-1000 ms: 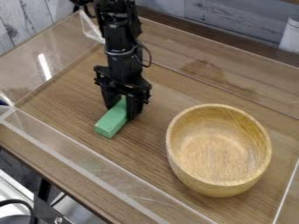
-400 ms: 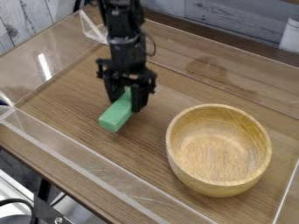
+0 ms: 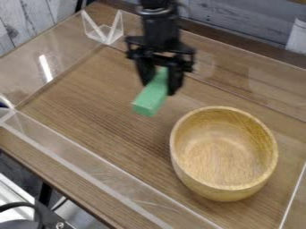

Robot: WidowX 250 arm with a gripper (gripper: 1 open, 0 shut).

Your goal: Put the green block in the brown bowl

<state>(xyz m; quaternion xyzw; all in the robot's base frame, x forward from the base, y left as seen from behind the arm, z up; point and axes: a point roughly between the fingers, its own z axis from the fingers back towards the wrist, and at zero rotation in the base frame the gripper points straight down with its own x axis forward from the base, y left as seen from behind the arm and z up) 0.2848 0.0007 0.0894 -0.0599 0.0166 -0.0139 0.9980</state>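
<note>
1. The bowl point(image 3: 224, 152) lies at about 5 o'clock from my end effector point(image 3: 163, 82), near but not yet under it; its near rim is just beyond the low tip of the block point(image 3: 152, 93).
2. The block hangs tilted, its long axis running from 1 o'clock at the top, between my fingers, down to 7 o'clock at its free end, so the low end points away from the bowl.
3. I judge that the coming move is a carry toward 5 o'clock until the block is over the bowl's hollow.
4. My end effector points down and is clenched on the block's upper end, the fingers pressing its two long faces; it touches nothing else.
5. The block is clear of the tabletop point(image 3: 84, 107), in the air.
</note>
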